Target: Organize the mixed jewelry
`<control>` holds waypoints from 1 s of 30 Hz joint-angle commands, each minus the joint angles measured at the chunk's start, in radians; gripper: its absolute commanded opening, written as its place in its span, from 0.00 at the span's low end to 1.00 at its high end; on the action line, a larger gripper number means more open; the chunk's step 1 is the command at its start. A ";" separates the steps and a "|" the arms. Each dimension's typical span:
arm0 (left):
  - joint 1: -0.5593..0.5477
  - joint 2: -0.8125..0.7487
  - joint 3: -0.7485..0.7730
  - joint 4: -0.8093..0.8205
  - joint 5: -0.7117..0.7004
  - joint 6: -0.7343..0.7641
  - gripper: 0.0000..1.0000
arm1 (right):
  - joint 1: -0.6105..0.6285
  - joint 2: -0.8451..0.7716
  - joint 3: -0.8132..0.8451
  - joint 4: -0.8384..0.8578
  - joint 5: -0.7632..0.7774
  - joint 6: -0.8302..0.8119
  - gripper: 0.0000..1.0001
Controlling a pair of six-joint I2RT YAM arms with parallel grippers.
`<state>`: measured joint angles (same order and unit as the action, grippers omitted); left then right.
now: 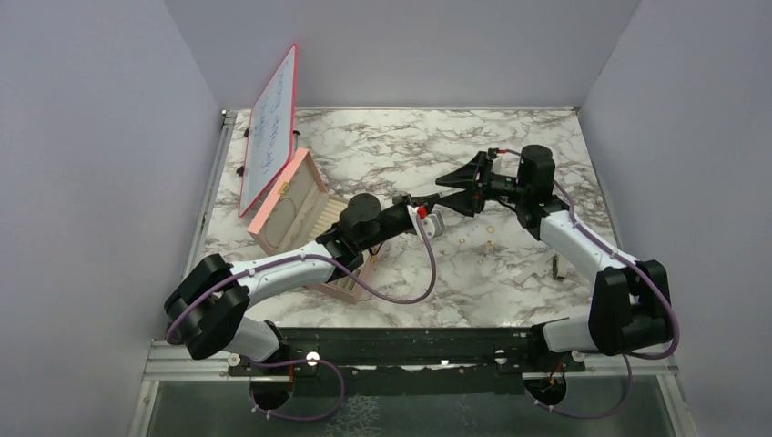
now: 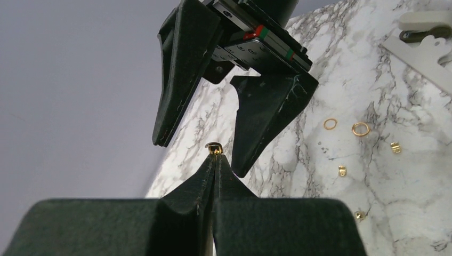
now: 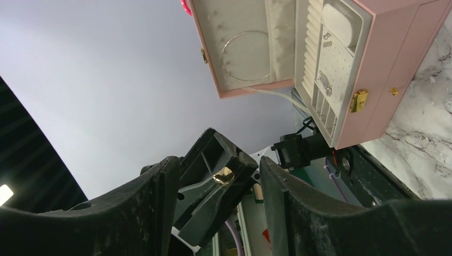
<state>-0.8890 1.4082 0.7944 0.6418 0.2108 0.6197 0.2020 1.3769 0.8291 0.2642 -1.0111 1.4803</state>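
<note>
The left end effector [image 2: 215, 160] is clamped, fingers pressed together, on a tiny gold piece [image 2: 214, 148] that sticks out at their very tip. It is held in the air to the right of the pink box [image 1: 273, 205], as the top view shows. The right end effector [image 3: 218, 160] faces it from farther right of the box, its fingers spread apart on either side of the left fingertips and the gold piece, without touching either. Loose gold rings [image 2: 361, 128] and small studs [image 2: 342, 170] lie scattered on the marble bench [image 1: 391, 146], to the right of the box. The box stands open; a thin hoop [image 3: 245, 56] sits in its raised lid and silvery pieces [image 3: 325, 80] lie in one beige compartment.
</note>
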 commanded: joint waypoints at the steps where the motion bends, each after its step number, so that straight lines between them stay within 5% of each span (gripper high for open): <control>1: -0.009 -0.021 0.008 0.025 0.024 0.163 0.00 | 0.004 0.002 0.035 -0.042 0.016 -0.003 0.58; 16: -0.019 -0.013 0.002 0.025 -0.016 0.282 0.00 | 0.004 -0.015 0.001 -0.039 0.011 -0.001 0.26; 22: -0.019 -0.015 -0.005 0.025 -0.024 0.298 0.00 | 0.004 -0.016 -0.002 -0.044 0.012 -0.011 0.28; 30: -0.019 -0.028 -0.028 0.025 -0.035 0.308 0.00 | 0.004 -0.029 -0.014 -0.016 0.028 -0.008 0.44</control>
<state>-0.9054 1.4082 0.7921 0.6422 0.1921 0.9073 0.2020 1.3758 0.8310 0.2344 -1.0031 1.4765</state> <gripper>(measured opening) 0.002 0.431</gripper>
